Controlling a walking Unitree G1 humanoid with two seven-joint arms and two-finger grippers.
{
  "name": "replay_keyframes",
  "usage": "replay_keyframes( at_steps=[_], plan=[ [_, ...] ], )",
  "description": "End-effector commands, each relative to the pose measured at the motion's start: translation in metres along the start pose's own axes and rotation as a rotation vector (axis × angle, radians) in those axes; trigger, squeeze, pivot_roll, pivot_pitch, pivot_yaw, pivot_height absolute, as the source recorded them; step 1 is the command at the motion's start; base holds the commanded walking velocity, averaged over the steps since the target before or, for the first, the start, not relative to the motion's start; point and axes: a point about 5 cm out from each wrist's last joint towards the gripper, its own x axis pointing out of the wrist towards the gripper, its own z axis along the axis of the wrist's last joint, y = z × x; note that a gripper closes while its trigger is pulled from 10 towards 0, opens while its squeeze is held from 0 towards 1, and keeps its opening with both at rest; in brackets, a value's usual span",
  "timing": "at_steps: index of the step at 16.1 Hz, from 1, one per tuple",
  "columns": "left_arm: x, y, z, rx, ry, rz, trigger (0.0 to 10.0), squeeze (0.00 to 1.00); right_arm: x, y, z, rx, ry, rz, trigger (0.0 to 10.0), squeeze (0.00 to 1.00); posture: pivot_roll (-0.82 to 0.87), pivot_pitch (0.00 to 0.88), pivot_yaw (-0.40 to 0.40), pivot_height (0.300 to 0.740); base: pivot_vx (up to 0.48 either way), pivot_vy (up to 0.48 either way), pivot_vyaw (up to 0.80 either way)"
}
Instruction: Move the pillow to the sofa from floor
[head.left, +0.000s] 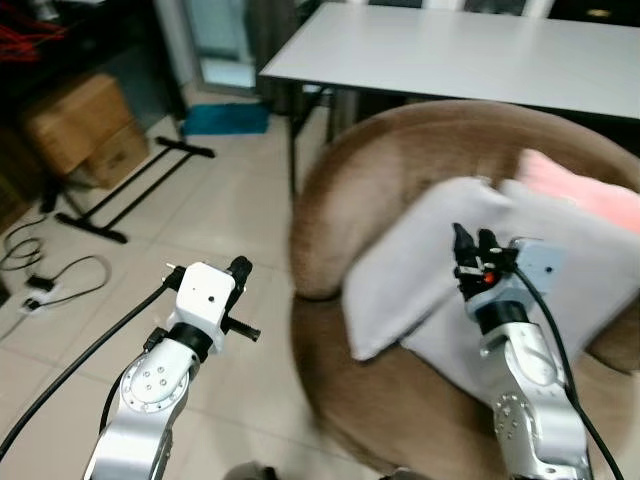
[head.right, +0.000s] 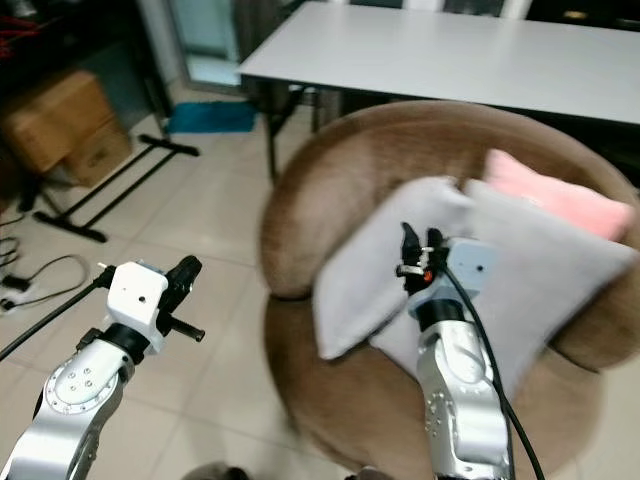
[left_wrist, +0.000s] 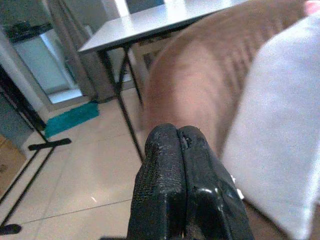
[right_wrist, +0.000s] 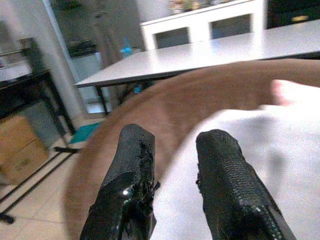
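Note:
A round brown sofa chair (head.left: 400, 160) holds two grey pillows: one (head.left: 420, 250) leans against its left side and a second (head.left: 585, 270) lies behind it. A pink pillow (head.left: 585, 190) rests at the back right. My right gripper (head.left: 475, 243) hovers over the grey pillows with its fingers (right_wrist: 225, 165) apart and nothing between them. My left gripper (head.left: 238, 268) is held over the tiled floor to the left of the chair, its fingers (left_wrist: 180, 165) pressed together on nothing.
A grey table (head.left: 450, 50) stands behind the chair. Cardboard boxes (head.left: 85, 125), a black floor stand (head.left: 130, 190) and cables with a power strip (head.left: 35, 285) lie on the left. A teal mat (head.left: 225, 118) lies by the door.

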Motion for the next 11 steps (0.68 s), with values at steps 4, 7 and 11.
replay_keyframes(
  at_steps=[4,7,11],
  plan=[
    [0.003,-0.003,-0.001,-0.001,-0.014,0.045,10.0,0.0,-0.003,-0.007,0.006,-0.03,0.055,-0.044,10.0,0.0,-0.03,0.017,0.047,0.74,0.0,-0.48,-0.78],
    [0.003,-0.003,-0.002,0.0,-0.014,0.065,10.0,0.0,0.0,-0.008,-0.002,-0.053,0.107,-0.046,10.0,0.0,-0.03,0.012,0.031,0.74,0.0,-0.48,-0.78],
    [0.002,-0.003,-0.006,0.0,-0.012,0.089,10.0,0.0,0.002,-0.015,-0.01,-0.087,0.178,-0.088,10.0,0.0,-0.03,0.002,0.02,0.74,0.0,-0.48,-0.79]
  ],
)
